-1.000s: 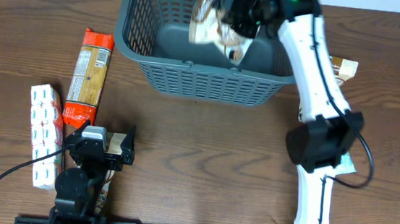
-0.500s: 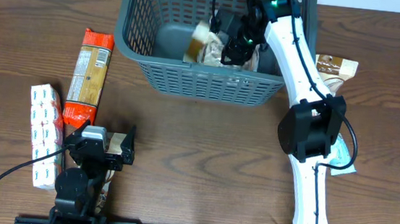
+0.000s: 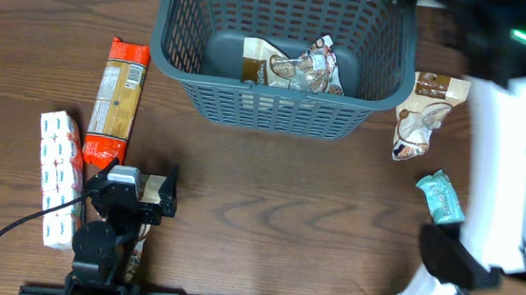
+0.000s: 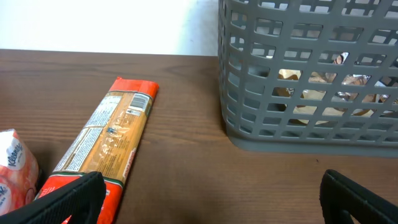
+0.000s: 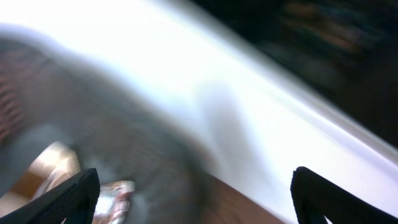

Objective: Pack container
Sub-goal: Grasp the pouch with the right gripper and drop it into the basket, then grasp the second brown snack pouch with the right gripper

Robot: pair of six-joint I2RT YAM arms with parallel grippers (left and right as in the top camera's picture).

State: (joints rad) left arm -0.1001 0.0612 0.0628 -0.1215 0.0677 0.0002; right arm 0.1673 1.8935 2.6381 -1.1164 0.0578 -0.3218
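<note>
Starting at the near edge, the left pincer (image 4: 208,199) is seen by the near left corner of the worktop (image 3: 268,196). It is released, its fingers spread wide with nothing between them. A brown pack (image 3: 151,189) is partly hidden beneath it. A block of tissues (image 3: 58,179) is laid along the left edge, just beside the arm. Towards the right edge a teal packet (image 3: 441,197) is found, apart from the rest.

Farther back on the left an orange packet (image 3: 114,104) is laid lengthwise, near the basket but not touching it. On the right a brown-and-white bag (image 3: 422,116) is laid just beside the basket's right wall. The basket (image 3: 276,109) is set upright at the middle of the far edge. A brown packet (image 3: 257,63) and a silvery packet (image 3: 316,64) are held on its base, touching each other.

The right pincer (image 5: 193,199) is shown in a blurred view, its fingers spread and nothing gripped. The white right arm (image 3: 512,141) is smeared over the far right of the worktop.
</note>
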